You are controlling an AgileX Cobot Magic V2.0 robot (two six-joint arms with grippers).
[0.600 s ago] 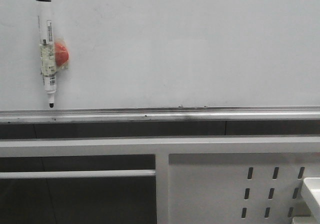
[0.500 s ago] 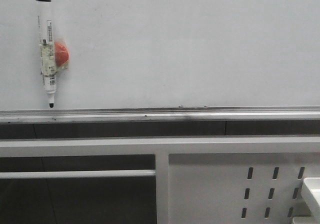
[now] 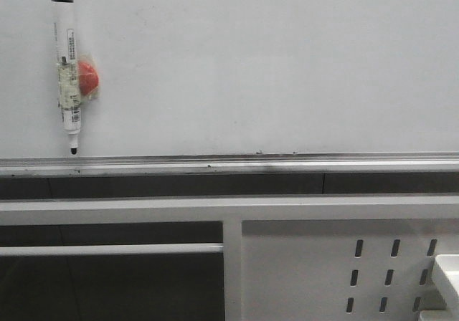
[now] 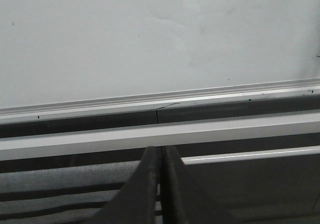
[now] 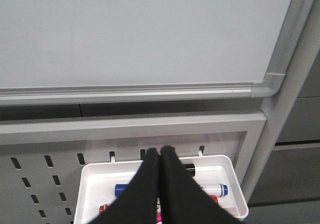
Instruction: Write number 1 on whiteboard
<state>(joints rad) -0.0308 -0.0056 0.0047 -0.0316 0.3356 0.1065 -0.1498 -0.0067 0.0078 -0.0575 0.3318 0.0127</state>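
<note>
Whiteboard (image 3: 272, 63) work hasn't begun. Nearest, my right hand (image 5: 160, 154) is pinched empty above the marker tray (image 5: 95, 176); my left hand (image 4: 161, 156) likewise. Farther off, nothing has changed: the marker (image 3: 68, 70) hangs clipped, no number 1 drawn.

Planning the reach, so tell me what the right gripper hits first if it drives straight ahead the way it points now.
Most likely the white tray hung on the perforated panel: the shut right gripper points at its back rim, markers lying just beneath. Depth is unclear.
</note>
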